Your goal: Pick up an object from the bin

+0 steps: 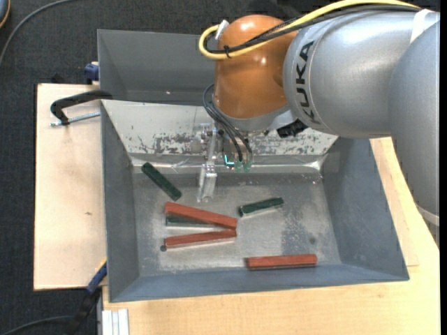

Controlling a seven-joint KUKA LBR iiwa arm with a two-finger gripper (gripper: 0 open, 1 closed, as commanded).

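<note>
Against the left of the grey bin's (120,208) floor lies a dark green stick (160,180), and just right of it the gripper (207,181) hangs low near the back wall; whether it is open or closed cannot be told. Nearest below it a long red-brown stick (202,215) rests on a second green stick (180,220), with a lower red-brown stick (199,240) beneath; it looks light, stiff and smooth, best pinched across its narrow width near the middle. Further right lie a short green stick (260,206) and a last red-brown stick (281,261), well apart.
</note>
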